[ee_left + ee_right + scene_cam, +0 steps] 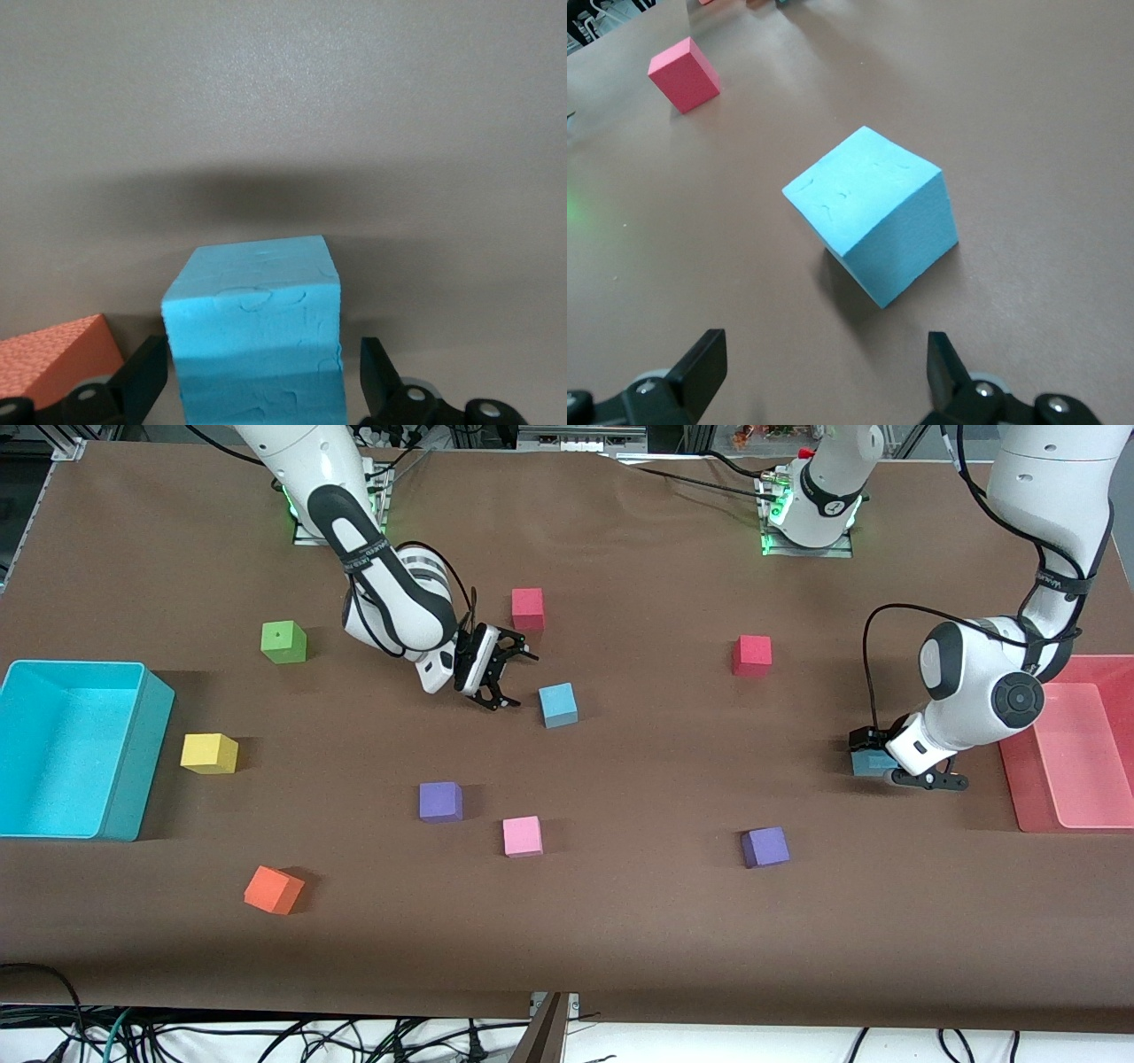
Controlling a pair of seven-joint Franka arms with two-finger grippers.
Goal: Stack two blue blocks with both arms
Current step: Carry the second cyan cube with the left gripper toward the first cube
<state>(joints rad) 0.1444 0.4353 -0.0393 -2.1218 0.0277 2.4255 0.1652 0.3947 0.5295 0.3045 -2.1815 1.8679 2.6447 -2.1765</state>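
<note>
brown bench [620, 921] below; my left hand [266, 390] straddles one blue block [257, 345], fingers apart, gaps showing. right hand [503, 677], spread wide, hovers beside the other blue block [558, 705].

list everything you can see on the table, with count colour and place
blue blocks: 2, sky blue; one mid-table, one between the left gripper's fingers
red blocks: 2;, toward the bases
purple blocks: 2;
green block, yellow block, pink block: 1 each; orange blocks: 2
cyan bin: right arm's end
red bin: left arm's end
left gripper: around a blue block, fingers apart from it
right gripper: open, beside the mid-table blue block
</note>
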